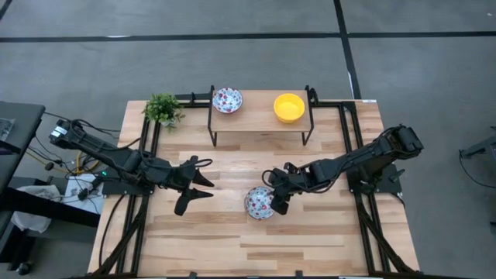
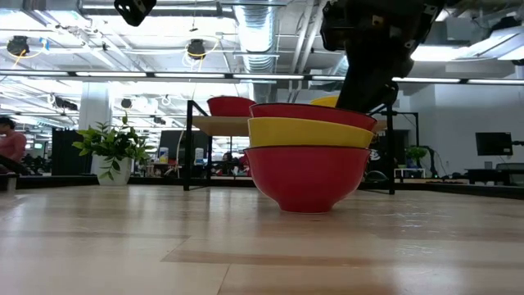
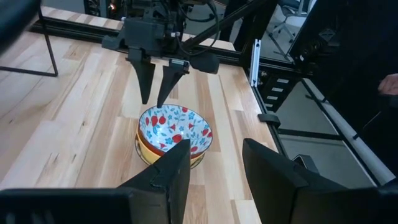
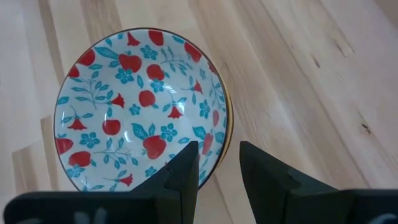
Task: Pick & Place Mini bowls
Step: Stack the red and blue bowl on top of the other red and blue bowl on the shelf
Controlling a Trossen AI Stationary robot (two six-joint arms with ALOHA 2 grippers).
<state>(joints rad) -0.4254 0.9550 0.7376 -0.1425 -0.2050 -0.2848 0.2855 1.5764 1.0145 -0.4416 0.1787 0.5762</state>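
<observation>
Right gripper (image 1: pixel 273 203), fingers spread, hovers over the right rim of the upright stacked bowls (image 1: pixel 259 203).

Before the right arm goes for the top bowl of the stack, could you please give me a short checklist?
1. Right gripper open: ok.
2. Right gripper over the rim of the top bowl, one finger each side: ok.
3. Stack nested level, three bowls: ok.
4. Left gripper open and away from the stack: ok.
5. Room on the shelf between the floral bowl and the yellow bowl: ok.
6. Top bowl loose in the stack: cannot tell.
</observation>
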